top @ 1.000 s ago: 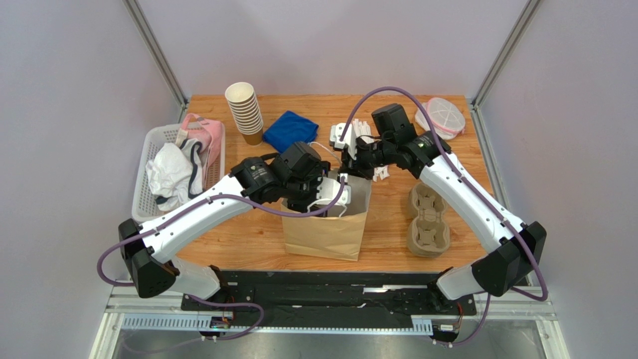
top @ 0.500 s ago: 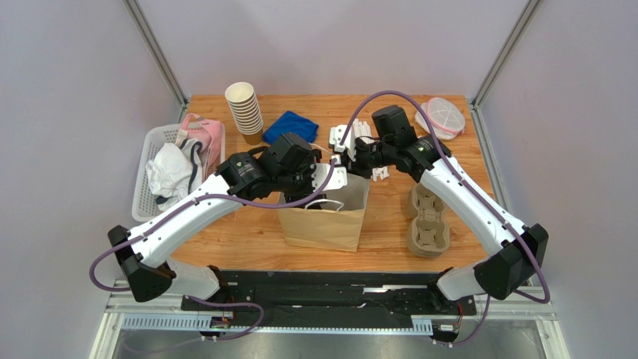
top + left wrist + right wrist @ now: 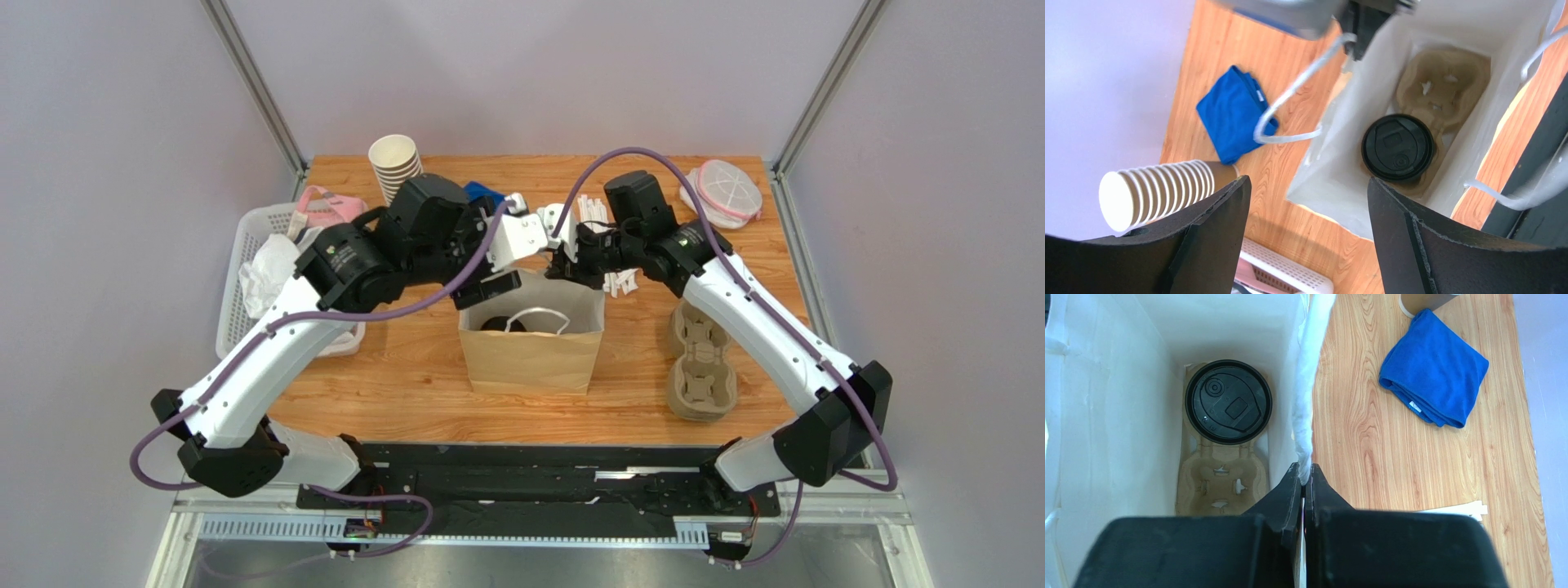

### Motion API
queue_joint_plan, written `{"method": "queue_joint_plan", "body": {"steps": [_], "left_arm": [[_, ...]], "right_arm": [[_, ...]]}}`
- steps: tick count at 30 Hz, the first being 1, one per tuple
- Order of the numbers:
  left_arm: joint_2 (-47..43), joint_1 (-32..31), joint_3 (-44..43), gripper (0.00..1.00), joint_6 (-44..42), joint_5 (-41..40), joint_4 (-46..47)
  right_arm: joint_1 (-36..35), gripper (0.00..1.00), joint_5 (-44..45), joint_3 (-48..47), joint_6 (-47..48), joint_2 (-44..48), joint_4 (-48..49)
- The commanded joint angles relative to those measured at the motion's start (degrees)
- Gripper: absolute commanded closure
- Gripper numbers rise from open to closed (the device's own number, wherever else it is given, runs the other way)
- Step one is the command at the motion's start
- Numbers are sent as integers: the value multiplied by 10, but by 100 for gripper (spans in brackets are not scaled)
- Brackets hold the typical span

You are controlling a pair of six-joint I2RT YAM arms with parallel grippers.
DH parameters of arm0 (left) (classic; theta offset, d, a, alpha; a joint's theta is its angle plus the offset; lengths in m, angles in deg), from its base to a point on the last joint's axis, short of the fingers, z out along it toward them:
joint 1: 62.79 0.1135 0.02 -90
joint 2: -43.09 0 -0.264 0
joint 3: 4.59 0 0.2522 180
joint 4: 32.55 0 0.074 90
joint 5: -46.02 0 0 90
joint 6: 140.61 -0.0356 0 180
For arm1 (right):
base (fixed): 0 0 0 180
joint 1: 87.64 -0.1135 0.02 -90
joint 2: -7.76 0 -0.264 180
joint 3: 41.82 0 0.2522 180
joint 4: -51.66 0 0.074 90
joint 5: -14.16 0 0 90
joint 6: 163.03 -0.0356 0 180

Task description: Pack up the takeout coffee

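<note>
- The takeout coffee [image 3: 1228,402] is sitting upright at the bottom of the paper bag [image 3: 531,355]. It is seated in one pocket of a moulded pulp carrier [image 3: 1220,481], and the pocket next to it is standing empty.
- I am only seeing its black lid from above. The cup wall is hiding down in the carrier pocket.
- I am judging it as light but easily crushed. A paper wall gives under a hard squeeze, and a snap-on plastic lid is smooth and could pop off if used as a handle. Whether it is filled I cannot tell, so I am treating it as something that could spill.
- If I had to take hold of it, I would be closing gently around the cup body just under the lid rim and keeping it upright. Lifting the carrier itself would be the safer way.
- The left gripper [image 3: 1308,184] is hanging above the bag with its jaws spread wide and nothing between them. In its wrist view the coffee is lying well below it, toward its right finger and inside the bag mouth.
- The right gripper [image 3: 1304,474] is pressing its jaws together on the bag's white rope handle, holding the mouth open. The coffee is sitting deeper down, on the inner side of the bag's side wall.
- By my reading, the coffee is already packed.
</note>
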Motion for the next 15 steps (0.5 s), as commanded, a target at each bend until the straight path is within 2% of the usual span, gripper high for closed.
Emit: {"method": "queue_joint_plan", "body": {"steps": [1,3,6,9,10,13,15], "left_arm": [[-3,31,-73,22,53,19,-32],[-4,42,-83,23,60,24,-37],[4,68,-104,23,78,30,-47],[19,95,-122,21,97,28,-58],[23,114,-132,20,104,33,-60],[41,159,-157,18,139,59,-71],[53,179,-173,16,148,78,-80]], "right_arm": [[-7,100,-6,-38,11,-20,17],[-7,99,-5,-50,6,-31,16],[-8,91,-4,-79,-1,-46,2],[-10,74,-2,-108,-12,-57,-14],[-10,63,-1,-113,-16,-60,-17],[-11,52,4,-133,-32,-67,-26],[-11,49,10,-144,-43,-68,-26]]}}
